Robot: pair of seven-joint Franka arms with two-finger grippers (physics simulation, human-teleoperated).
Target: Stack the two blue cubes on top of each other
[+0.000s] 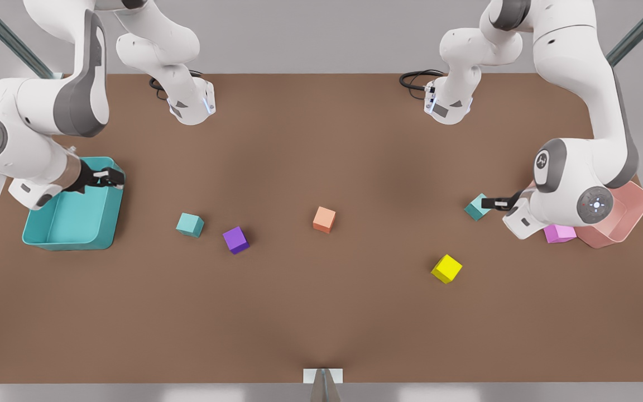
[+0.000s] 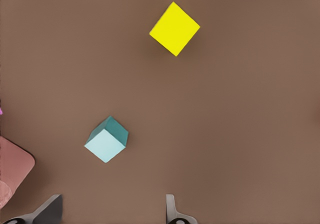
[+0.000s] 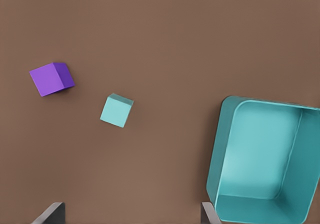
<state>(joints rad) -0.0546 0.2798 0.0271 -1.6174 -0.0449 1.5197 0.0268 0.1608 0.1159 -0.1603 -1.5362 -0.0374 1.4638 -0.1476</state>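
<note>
**Stack not started: both blue cubes sitting apart on the tabletop**

Nothing lifted yet. One blue cube (image 1: 190,224) is lying near the purple cube (image 1: 235,240), on the front view's left; the other blue cube (image 1: 476,207) is resting far across the tabletop (image 1: 321,312), on the front view's right, w/ the yellow cube (image 1: 446,268) nearby. Left hand (image 1: 494,203) is hovering just beside that second cube, fingers spread wide, holding nothing. Right hand (image 1: 110,177) is hanging over the teal bin (image 1: 70,237), also wide and empty. Left to do: grasp one cube, carry it over, set it on the other.
</note>
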